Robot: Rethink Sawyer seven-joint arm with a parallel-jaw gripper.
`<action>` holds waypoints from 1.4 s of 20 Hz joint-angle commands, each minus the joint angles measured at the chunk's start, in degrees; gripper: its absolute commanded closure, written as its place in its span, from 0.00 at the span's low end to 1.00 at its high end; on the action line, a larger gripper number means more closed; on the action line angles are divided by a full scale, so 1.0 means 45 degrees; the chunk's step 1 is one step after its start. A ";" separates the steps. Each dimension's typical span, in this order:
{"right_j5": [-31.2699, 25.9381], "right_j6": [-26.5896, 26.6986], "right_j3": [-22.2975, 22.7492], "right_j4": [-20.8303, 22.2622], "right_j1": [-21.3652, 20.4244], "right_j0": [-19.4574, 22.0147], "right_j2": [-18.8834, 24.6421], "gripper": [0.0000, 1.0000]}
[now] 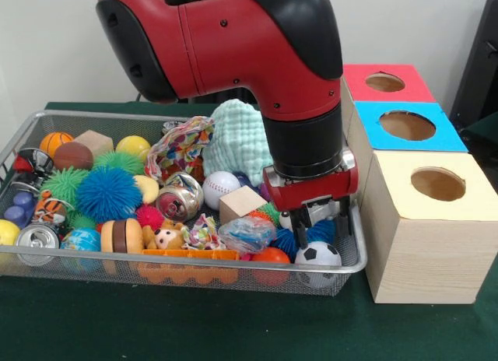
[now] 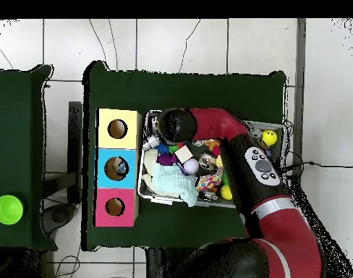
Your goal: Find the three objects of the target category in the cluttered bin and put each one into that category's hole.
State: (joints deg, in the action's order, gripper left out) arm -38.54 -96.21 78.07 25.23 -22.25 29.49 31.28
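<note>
Nearest you, along the front rim of the wire bin (image 1: 194,277), lie a soccer ball (image 1: 317,256), an orange ball (image 1: 270,257), a crinkled plastic wrapper (image 1: 247,233), a toy burger (image 1: 122,236) and a can (image 1: 35,240) — all packed tight. Directly above the soccer ball hangs the gripper (image 1: 320,219); its fingers stand apart with nothing between them, their tips down among the blue spiky ball (image 1: 289,240) and the soccer ball.

You appear to be in the search-and-pick step. The task sentence does not name the category, so which objects are wanted cannot be told; if it is balls, the soccer ball and the baseball (image 1: 221,189) are candidates. Your next move calls for a clean closure on one object without trapping its neighbours.

Further back sit a wooden block (image 1: 242,203), a big blue spiky ball (image 1: 107,194) and a mint cloth (image 1: 237,139). Beside the bin on the table (image 1: 233,330) stand three boxes — the wood-coloured box (image 1: 424,221), then the blue box (image 1: 405,127), the red box (image 1: 387,82) farthest — each with one hole.

No writing can be read anywhere.
</note>
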 commanded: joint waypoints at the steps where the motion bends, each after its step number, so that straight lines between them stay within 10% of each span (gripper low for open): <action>1: 0.0816 -0.3414 0.0072 -0.0215 0.0184 -0.0459 -0.1833 0.00; 18: 0.2933 -0.8425 0.0397 -0.2538 0.0168 -0.2977 -0.6412 0.00; 28: 0.2552 -0.8951 -0.0466 -0.3776 0.0827 -0.3364 -0.6918 0.00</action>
State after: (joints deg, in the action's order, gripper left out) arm -28.58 -122.20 78.06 11.63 -22.72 14.61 3.66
